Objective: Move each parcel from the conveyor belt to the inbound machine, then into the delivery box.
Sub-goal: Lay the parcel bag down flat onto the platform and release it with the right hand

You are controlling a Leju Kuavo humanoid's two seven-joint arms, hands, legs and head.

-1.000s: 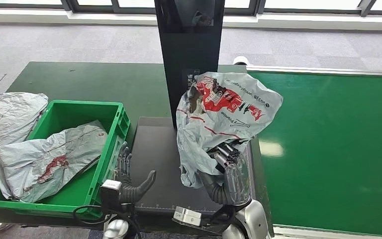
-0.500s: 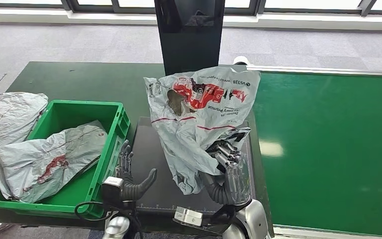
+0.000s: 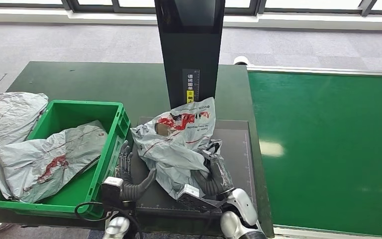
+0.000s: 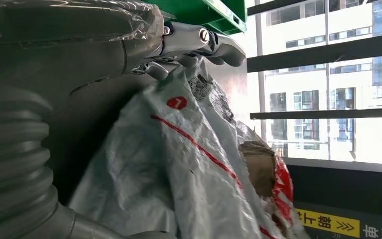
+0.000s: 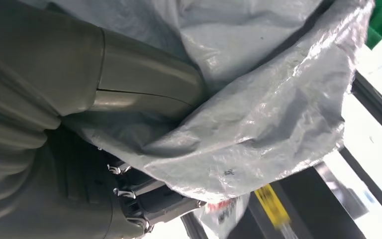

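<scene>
On the dark platform of the inbound machine (image 3: 238,149), in the head view, the parcel (image 3: 176,137) lies slumped at the foot of the machine's black column (image 3: 191,50), with the right hand (image 3: 214,169) gripping its near edge, fingers curled into the grey plastic; the left hand (image 3: 129,179) sits just left of the parcel, between it and the green delivery box (image 3: 112,154), fingers spread and holding nothing; the conveyor belt (image 3: 328,149) runs off to the right of the right hand; a second parcel (image 3: 49,159) already lies in the box and a further one (image 3: 5,119) rests on the tabletop (image 3: 89,79) beyond it; I judge the machine step to be in hand, so the next move calls for laying the parcel on the platform and letting go there.

In the left wrist view, the left hand (image 4: 189,47) is open, its fingertips just touching the top of the crumpled parcel (image 4: 179,169), with the green box edge (image 4: 219,15) close behind.

In the right wrist view, the right hand (image 5: 129,99) is clamped on the parcel (image 5: 258,109), whose plastic drapes over the thumb and away from the wrist.
</scene>
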